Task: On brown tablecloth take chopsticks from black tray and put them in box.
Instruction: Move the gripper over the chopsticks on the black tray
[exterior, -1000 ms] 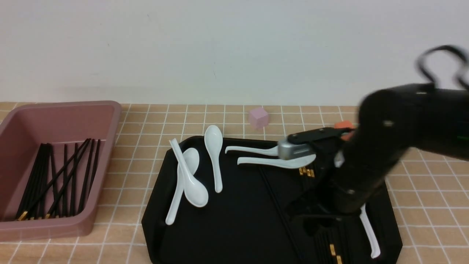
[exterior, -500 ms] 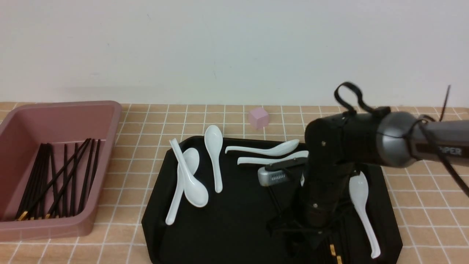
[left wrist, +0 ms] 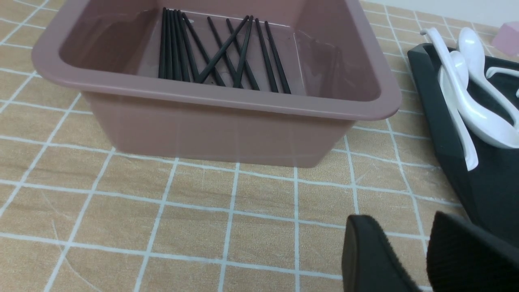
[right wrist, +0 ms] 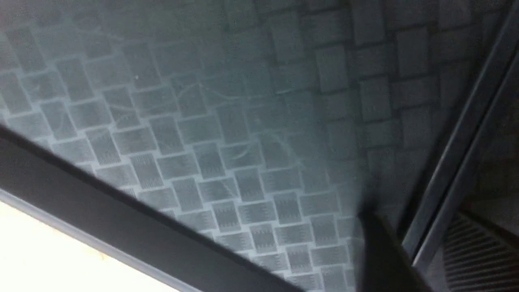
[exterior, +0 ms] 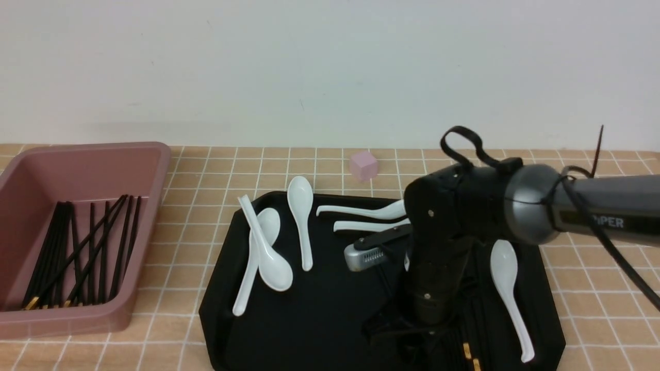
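Where the boxed chopsticks (exterior: 101,252) lie: on the floor of the mauve box (exterior: 157,196), several side by side and others crossing, gold bands toward the near side.
Chopsticks on the tray: long black sticks (exterior: 459,340) rest on the right half of the black tray (exterior: 309,330), with gold bands near the front edge.
Right end effector (right wrist: 413,219): low over the tray, jaws apart, two slim dark sticks between its fingers; whether the pads press on them I cannot tell.
Left end effector (left wrist: 405,243): open, nothing between its fingers, near the box and tray.
Spoons: two crossed white spoons (exterior: 263,252) at the tray's left side, an upright-lying spoon (exterior: 300,216) beside them, two sideways spoons (exterior: 366,212) partly behind the right arm (exterior: 454,216), and a single spoon (exterior: 508,293) on the right side.
Pink cube (exterior: 364,165): on the cloth, just beyond the tray's far edge.
Brown tablecloth (exterior: 180,257): white-gridded, under box and tray, showing between them.
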`<action>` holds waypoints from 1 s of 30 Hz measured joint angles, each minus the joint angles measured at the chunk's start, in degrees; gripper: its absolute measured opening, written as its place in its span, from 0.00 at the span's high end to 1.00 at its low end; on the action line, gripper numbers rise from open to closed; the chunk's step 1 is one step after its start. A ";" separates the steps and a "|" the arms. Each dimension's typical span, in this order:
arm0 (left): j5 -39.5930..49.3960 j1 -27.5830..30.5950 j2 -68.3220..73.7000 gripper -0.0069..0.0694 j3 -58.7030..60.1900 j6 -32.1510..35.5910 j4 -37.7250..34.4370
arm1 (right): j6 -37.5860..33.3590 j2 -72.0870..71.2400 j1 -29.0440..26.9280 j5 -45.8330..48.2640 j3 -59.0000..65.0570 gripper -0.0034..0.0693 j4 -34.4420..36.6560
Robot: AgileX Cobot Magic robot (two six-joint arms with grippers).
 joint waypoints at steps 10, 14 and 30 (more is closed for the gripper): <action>0.00 0.00 0.00 0.60 0.00 0.00 0.00 | 1.81 0.06 0.33 0.26 -0.09 0.79 -1.96; 0.00 0.00 0.00 0.60 0.00 0.00 0.00 | 1.81 0.06 0.40 0.71 -0.15 0.79 -2.00; 0.00 0.00 0.00 0.60 0.00 0.00 0.00 | 1.59 -9.73 3.29 11.84 1.04 0.79 -2.17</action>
